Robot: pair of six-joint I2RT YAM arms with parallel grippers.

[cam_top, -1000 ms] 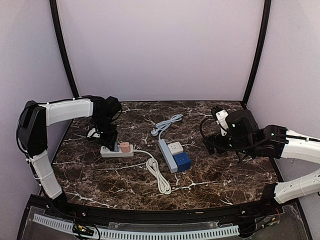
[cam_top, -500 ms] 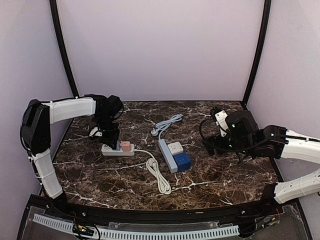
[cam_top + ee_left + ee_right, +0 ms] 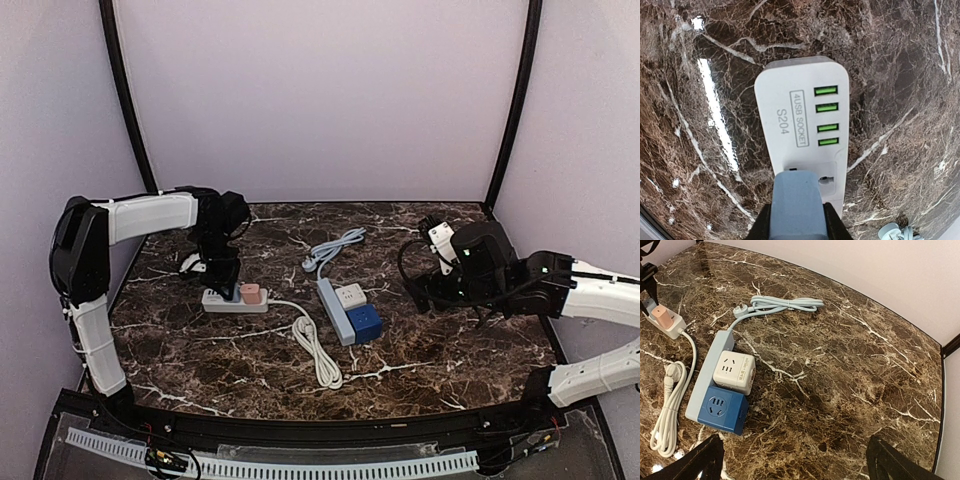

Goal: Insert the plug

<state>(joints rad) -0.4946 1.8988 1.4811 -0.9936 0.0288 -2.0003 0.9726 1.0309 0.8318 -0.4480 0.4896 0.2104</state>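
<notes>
Plug: blue-grey rectangular plastic plug (image 3: 795, 202), on the socket face of the white power strip, just beside the four green USB ports; whether its pins are seated cannot be told.
Left fingers: left fingers (image 3: 835, 227) clamped on the two sides of the plug from above.
Strip: white plastic power strip (image 3: 801, 130), flat at the left of the bench, marked "4USB SOCKET S204".
Adapter: pink block adapter (image 3: 249, 293) in the same strip, just beside the held plug.
White cable: white cable (image 3: 315, 350) runs from the strip to a bundle near the bench centre.
Second strip: pale blue power strip (image 3: 710, 375) carrying a white cube adapter (image 3: 733, 371) and a dark blue cube adapter (image 3: 721, 409), the two touching.
Blue cable: pale blue cable (image 3: 785, 304), coiled behind the second strip.
Right fingers: right fingers (image 3: 700, 462) spread wide, holding nothing, well apart from both strips.
Bench: dark brown marble bench (image 3: 450, 350).
</notes>
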